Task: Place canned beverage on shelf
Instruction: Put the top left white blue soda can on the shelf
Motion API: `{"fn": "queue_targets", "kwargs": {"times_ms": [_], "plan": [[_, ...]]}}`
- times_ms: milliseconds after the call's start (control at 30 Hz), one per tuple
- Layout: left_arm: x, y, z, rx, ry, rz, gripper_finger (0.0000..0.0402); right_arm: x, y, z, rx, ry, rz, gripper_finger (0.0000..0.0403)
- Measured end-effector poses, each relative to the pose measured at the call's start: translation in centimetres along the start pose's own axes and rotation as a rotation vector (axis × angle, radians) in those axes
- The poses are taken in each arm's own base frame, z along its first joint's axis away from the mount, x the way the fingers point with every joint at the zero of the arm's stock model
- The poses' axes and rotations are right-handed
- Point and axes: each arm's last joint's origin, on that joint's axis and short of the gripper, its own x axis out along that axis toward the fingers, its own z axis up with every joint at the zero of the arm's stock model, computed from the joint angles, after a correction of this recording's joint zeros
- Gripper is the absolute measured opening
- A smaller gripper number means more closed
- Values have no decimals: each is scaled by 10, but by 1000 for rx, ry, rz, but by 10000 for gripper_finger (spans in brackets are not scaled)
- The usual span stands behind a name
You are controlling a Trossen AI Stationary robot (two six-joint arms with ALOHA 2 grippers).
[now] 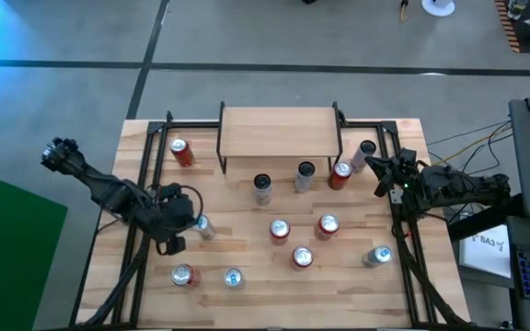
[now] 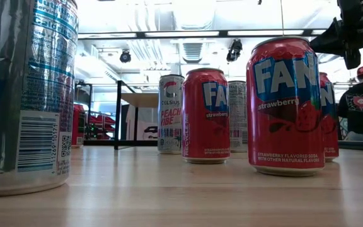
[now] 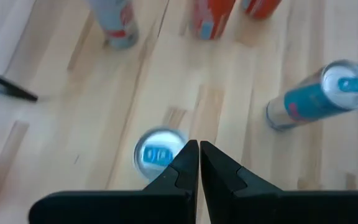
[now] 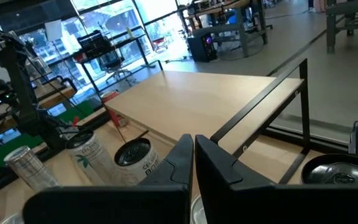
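The shelf [image 1: 277,132], a light wooden plank on thin black legs, stands at the table's far middle with nothing on its top; the right wrist view shows its plank [image 4: 216,93]. Several cans stand upright on the table in front of it, red ones [image 1: 279,230] and silver-blue ones [image 1: 233,278]. My left gripper [image 1: 175,244] hangs shut above the table's left near part, pointing steeply down, close to a silver-blue can [image 1: 202,225]. In its wrist view a blue-topped can [image 3: 156,154] shows just beside the shut fingertips [image 3: 199,149]. My right gripper [image 1: 381,175] is shut at the right, beside the shelf's right end.
A black metal frame [image 1: 145,138] runs round the tabletop. Two dark-topped cans [image 1: 262,188] and a red can [image 1: 340,173] stand just before the shelf, and a red one [image 1: 183,152] stands at its left. A person [image 2: 361,101] is in the room beyond.
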Motion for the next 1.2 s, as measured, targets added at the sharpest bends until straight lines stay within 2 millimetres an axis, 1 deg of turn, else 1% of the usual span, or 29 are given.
{"fn": "queue_targets", "kwargs": {"times_ms": [100,167,333,467,767,900,1033,1200], "plan": [[2,0,-1,-53,17,25,1,0,0,0,-2,0,0,9],[4,-1,-1,-52,20,36,7,0,0,0,-2,0,0,9],[8,-2,-2,-43,42,55,39,0,0,0,-2,0,0,9],[11,-3,-1,-45,34,79,82,0,0,0,1,0,0,9],[22,-8,0,-36,31,147,206,0,0,0,6,0,1,9],[27,-11,-1,-15,46,163,243,0,0,0,6,0,1,9],[31,-11,-3,4,45,189,255,0,0,0,-1,0,2,9],[36,-10,-10,34,16,235,250,0,2,3,-26,-24,23,9]]}}
